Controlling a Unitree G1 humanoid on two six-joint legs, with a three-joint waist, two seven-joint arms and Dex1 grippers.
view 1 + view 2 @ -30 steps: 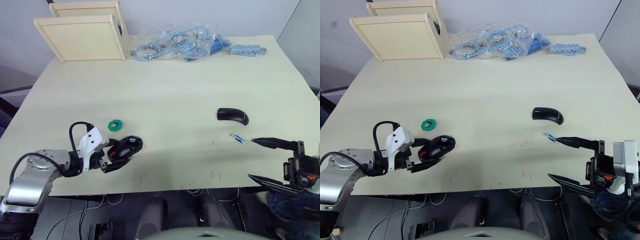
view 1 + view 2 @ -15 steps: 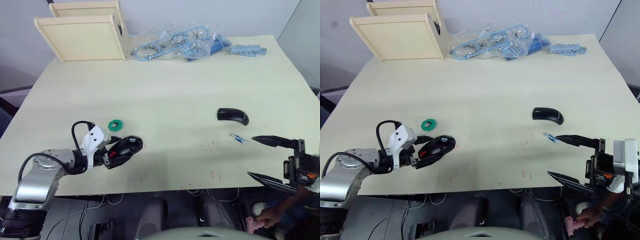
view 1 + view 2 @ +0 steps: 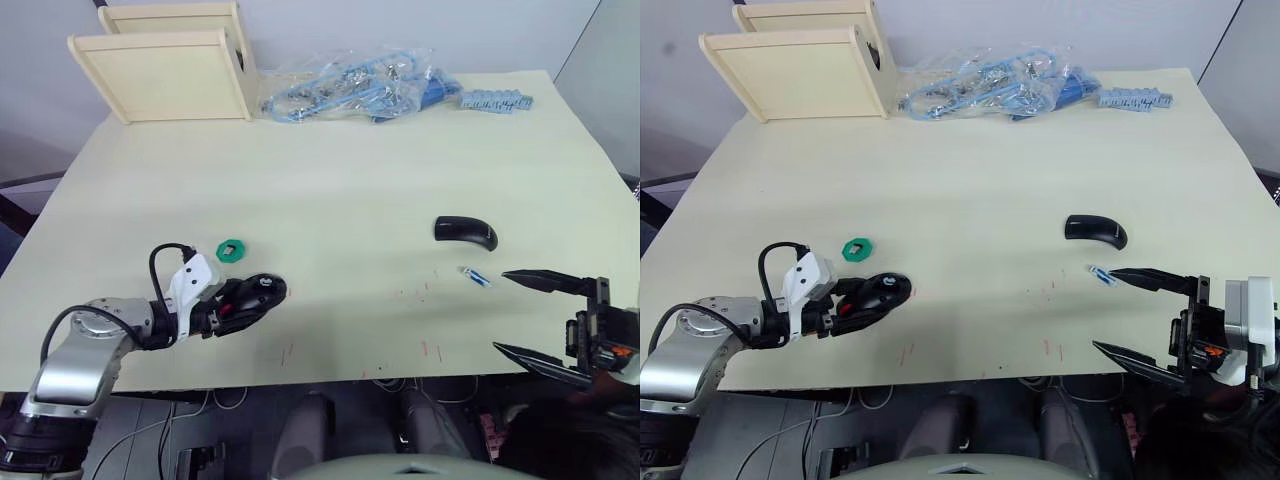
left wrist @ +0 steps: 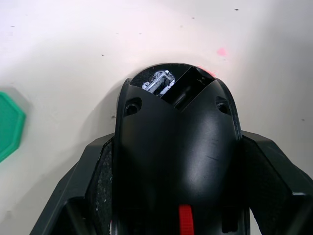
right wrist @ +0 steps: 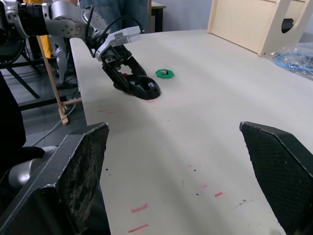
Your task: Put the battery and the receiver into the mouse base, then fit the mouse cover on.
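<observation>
The left hand (image 3: pixel 243 297) has slid further over the black oval mouse base (image 4: pixel 177 147), its textured pads now clamping both flanks on the pale worktop (image 3: pixel 350 180); its open bay apparently holds metal contacts. The right hand (image 3: pixel 530 315) stays spread beside the small blue-banded battery (image 3: pixel 476 276).

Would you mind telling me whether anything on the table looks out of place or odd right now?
Nothing looks damaged or spilled. The mouse base sits between the left gripper jaws, its compartment open, while the battery and mouse cover lie apart near the open right gripper. Faint red marks dot the table.
</observation>
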